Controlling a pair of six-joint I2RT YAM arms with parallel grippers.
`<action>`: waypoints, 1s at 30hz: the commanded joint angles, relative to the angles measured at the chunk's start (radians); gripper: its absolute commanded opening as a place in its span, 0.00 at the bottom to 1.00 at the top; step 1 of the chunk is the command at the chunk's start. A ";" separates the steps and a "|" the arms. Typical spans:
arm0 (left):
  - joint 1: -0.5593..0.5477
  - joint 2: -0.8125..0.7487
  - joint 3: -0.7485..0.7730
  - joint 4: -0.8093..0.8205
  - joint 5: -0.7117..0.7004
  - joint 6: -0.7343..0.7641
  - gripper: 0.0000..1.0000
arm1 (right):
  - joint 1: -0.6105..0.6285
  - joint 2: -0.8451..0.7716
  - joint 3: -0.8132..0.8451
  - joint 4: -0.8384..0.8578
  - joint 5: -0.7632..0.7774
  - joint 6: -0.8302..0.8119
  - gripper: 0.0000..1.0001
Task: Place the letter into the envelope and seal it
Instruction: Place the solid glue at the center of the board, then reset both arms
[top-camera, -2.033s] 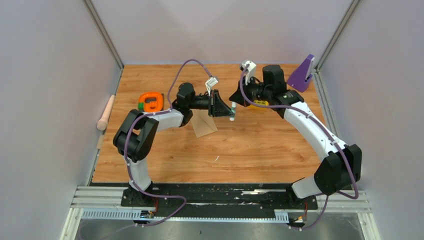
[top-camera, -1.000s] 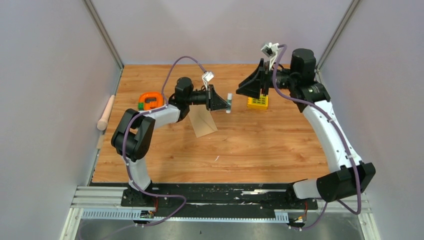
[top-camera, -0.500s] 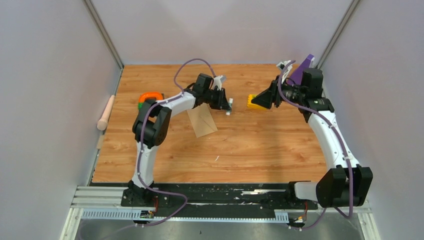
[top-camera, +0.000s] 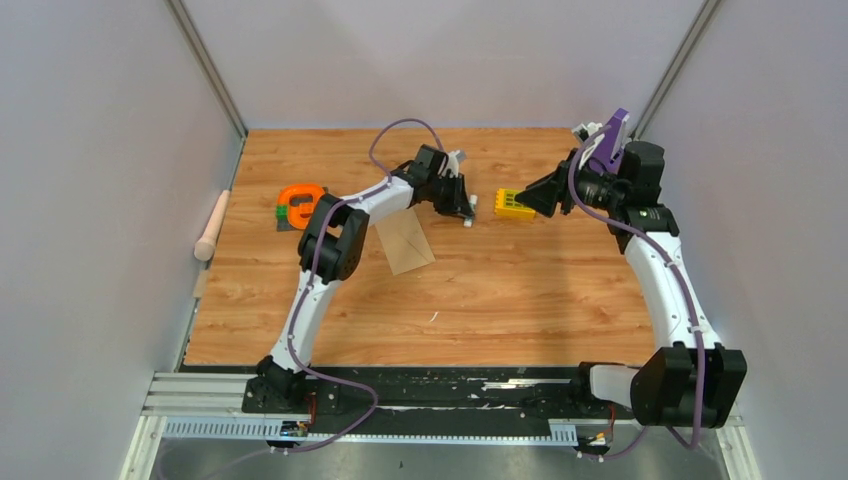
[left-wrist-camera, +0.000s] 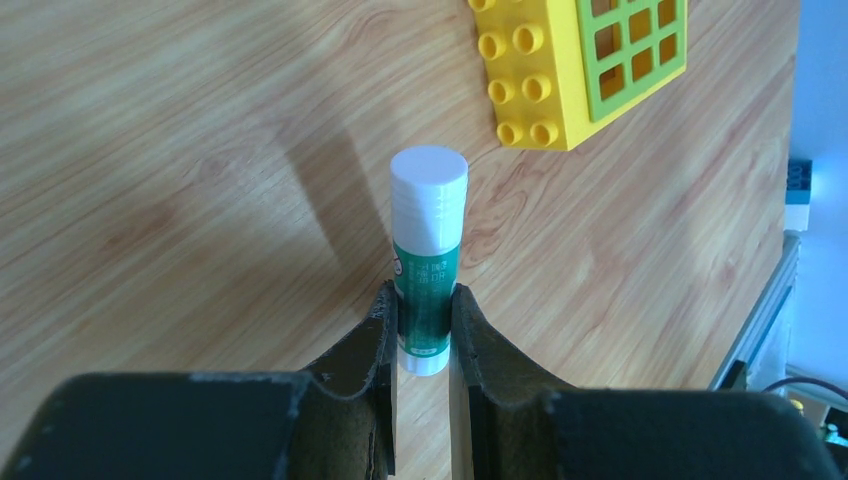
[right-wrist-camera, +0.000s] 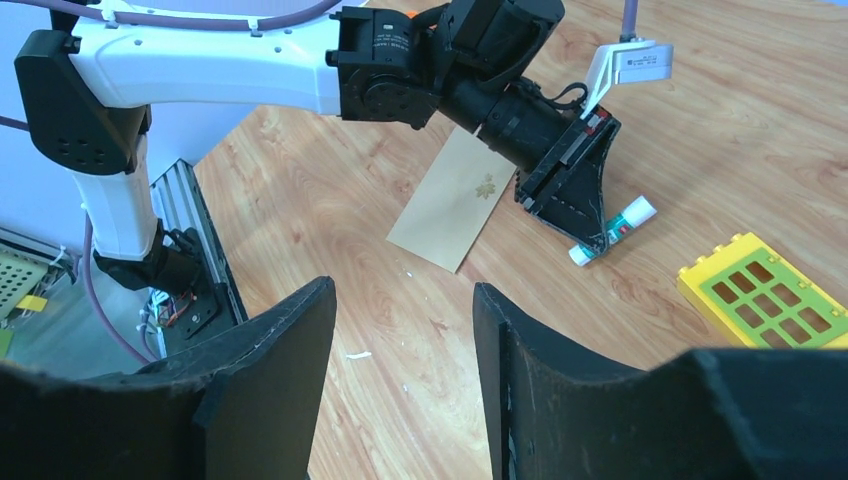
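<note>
The tan-brown envelope (top-camera: 403, 240) lies flat on the wooden table, flap side down; the right wrist view shows it as a brown rectangle (right-wrist-camera: 455, 205) with a small gold mark. The letter is out of view. My left gripper (top-camera: 465, 208) reaches past the envelope's far right corner and is shut on a green-and-white glue stick (left-wrist-camera: 428, 250), white cap pointing away, held low over the table (right-wrist-camera: 612, 230). My right gripper (right-wrist-camera: 403, 285) hangs open and empty at the far right (top-camera: 530, 203), facing the left arm.
A yellow brick with a green grid (top-camera: 515, 204) sits just right of the glue stick (left-wrist-camera: 580, 60). An orange ring-shaped object (top-camera: 300, 203) lies at the left, a purple stand (top-camera: 608, 145) at the back right, and a wooden roller (top-camera: 211, 225) by the left wall.
The left arm has stretched right and down, carrying the glue stick toward the yellow brick. The right arm has drawn back to the right, and its jaws have spread wider.
</note>
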 joint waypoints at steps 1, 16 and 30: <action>-0.012 0.039 0.049 -0.052 -0.049 -0.012 0.26 | -0.010 -0.028 -0.007 0.058 -0.026 0.012 0.54; -0.009 -0.158 0.067 -0.134 -0.060 0.087 1.00 | -0.075 -0.065 -0.026 0.073 0.003 0.009 0.70; 0.143 -1.073 -0.435 -0.304 -0.392 0.760 1.00 | -0.145 -0.302 -0.053 -0.159 0.400 -0.112 1.00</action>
